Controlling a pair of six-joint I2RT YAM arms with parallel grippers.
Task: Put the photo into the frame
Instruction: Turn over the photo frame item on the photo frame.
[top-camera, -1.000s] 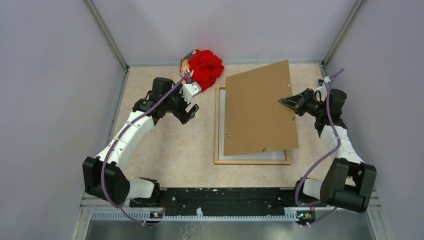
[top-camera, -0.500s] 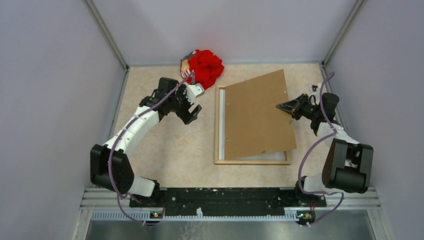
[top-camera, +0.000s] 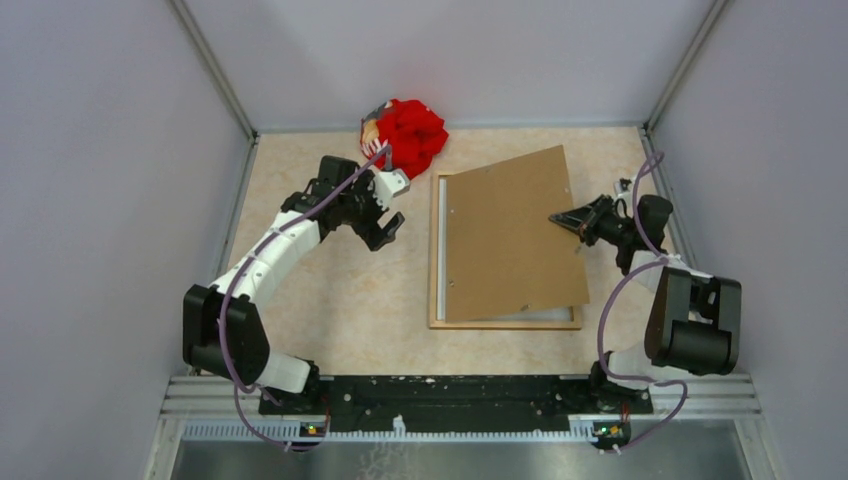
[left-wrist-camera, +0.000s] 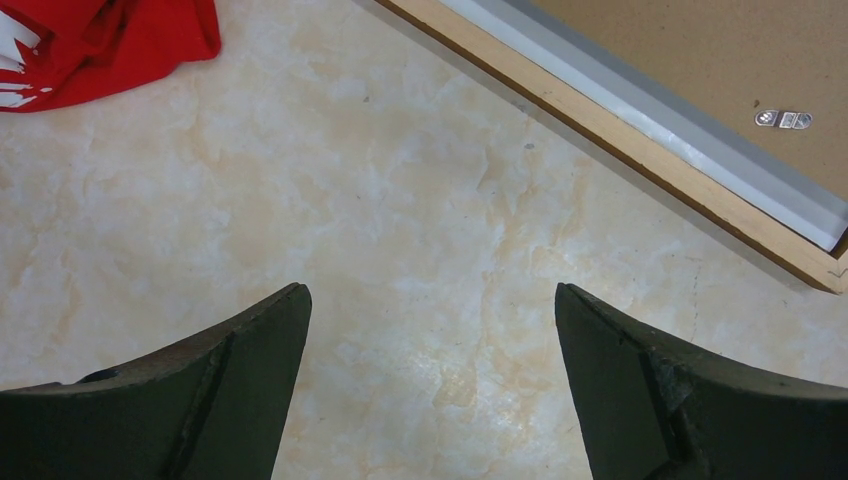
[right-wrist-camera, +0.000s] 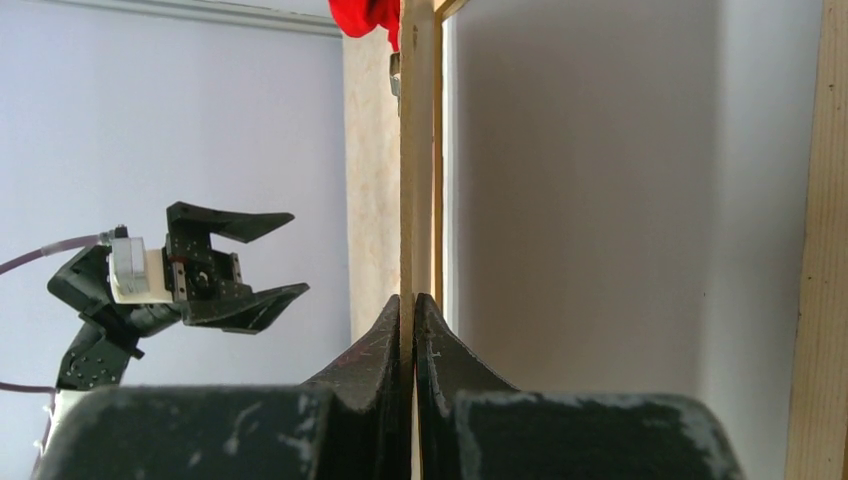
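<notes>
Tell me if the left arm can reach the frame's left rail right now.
Probably yes: the open left gripper hangs beside the frame, only table between them, and the board pinched by the right gripper leaves that left rail uncovered.

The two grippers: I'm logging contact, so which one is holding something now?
The right gripper: its fingers are pinched shut on the edge of the brown backing board. The left gripper hangs open over the table, holding nothing.
</notes>
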